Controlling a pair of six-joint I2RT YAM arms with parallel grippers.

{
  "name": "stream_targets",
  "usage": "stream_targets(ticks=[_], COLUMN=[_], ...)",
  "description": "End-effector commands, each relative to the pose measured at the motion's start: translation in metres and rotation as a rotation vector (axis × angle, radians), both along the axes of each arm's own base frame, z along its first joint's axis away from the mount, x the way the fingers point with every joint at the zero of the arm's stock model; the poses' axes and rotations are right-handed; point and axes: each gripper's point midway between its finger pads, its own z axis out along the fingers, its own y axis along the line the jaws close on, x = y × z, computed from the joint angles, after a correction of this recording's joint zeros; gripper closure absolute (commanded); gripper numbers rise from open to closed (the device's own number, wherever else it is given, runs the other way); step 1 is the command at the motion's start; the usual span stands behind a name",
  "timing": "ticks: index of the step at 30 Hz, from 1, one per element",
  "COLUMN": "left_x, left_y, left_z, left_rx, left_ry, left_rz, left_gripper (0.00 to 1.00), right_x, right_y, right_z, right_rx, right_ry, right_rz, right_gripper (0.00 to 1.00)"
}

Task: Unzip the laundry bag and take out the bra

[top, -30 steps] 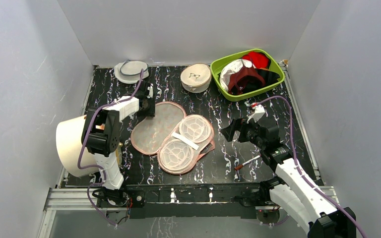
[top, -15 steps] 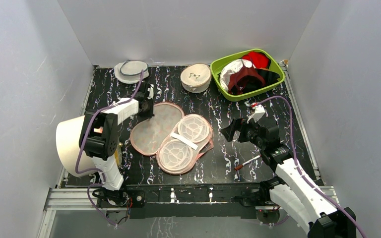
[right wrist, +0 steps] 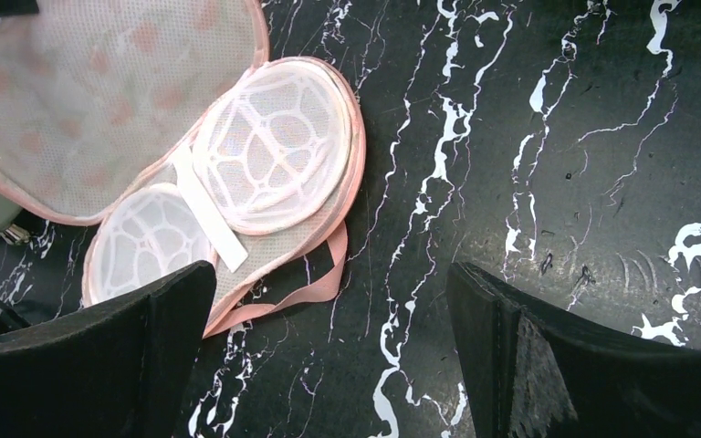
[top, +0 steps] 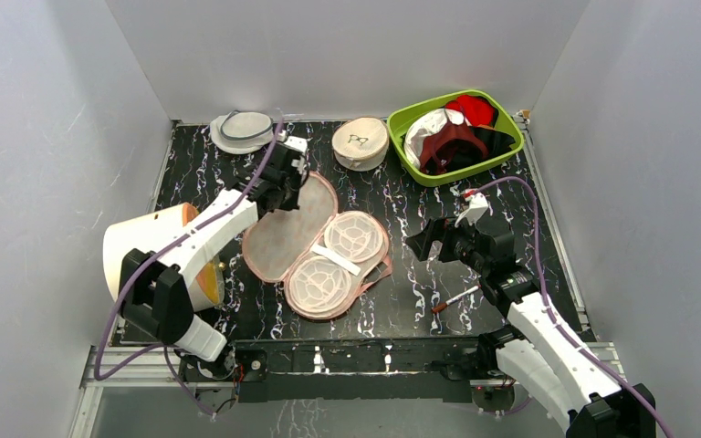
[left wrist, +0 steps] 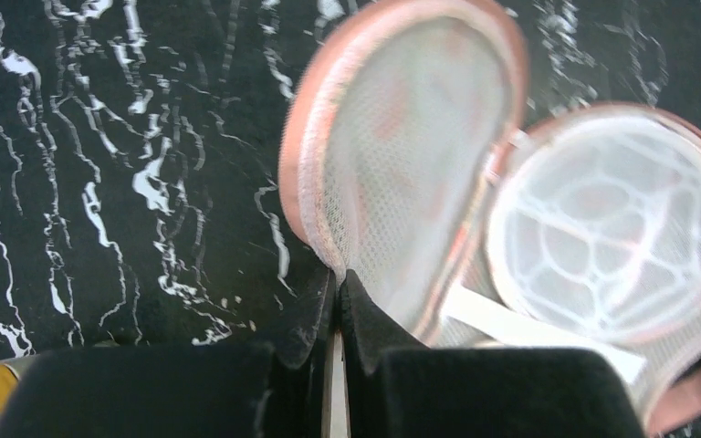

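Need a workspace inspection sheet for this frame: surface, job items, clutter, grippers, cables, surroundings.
Surface: black white-veined tabletop; no damage seen.
Job's things: laundry bag unzipped, lid tilted up, no bra seen inside; maroon bra lies in the green bin.
Clutter: cream round case, mesh pouch, red-tipped stick, cream tub on its side.
Grippers: left gripper shut on the bag's lid rim; right gripper open beside the bag, holding nothing.
Cables: purple cables along both arms.
Surroundings: plain grey walls; nothing else seen.

The laundry bag (top: pixel 285 239) is pink-edged with pale mesh lining, the table (top: pixel 402 187) black, white-veined.
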Motion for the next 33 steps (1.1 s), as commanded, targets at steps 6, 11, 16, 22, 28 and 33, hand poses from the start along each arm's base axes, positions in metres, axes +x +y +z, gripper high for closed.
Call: stream_targets(ticks=[6, 11, 16, 22, 28, 33], left_x=[-0.068, -0.091, -0.114, -0.146, -0.165, -0.157], left_y=[-0.053, -0.091, -0.129, -0.176, -0.212, -0.196], left_z=[0.012, -0.011, -0.032, -0.064, -0.039, -0.019], left_rx=[0.085, 0.111, 0.035, -0.251, -0.495, -0.459], left_ry=[0.036, 0.051, 0.134, 0.283, 0.297, 0.239], left_rz=[-0.076, -0.135, -0.167, -0.225, -0.373, -0.374], left_gripper=[0.99, 0.94, 0.91, 0.75, 0.3, 0.12], right_x=[0.005, 0.005, 0.005, 0.006, 0.006, 0.007], right_y=[0.003, 0.002, 0.001, 0.001, 0.0, 0.0], right_z=[0.021, 0.02, 0.021, 0.02, 0.019, 0.018], right_rx=[0.023, 0.023, 0.023, 0.02, 0.021, 0.02], right_ry=[-0.097, -0.092, -0.094, -0.089, -0.085, -0.08], right_rz=[0.016, 0.009, 0.002, -0.003, -0.005, -0.008], right_gripper=[0.02, 0.02, 0.02, 0.02, 0.02, 0.02])
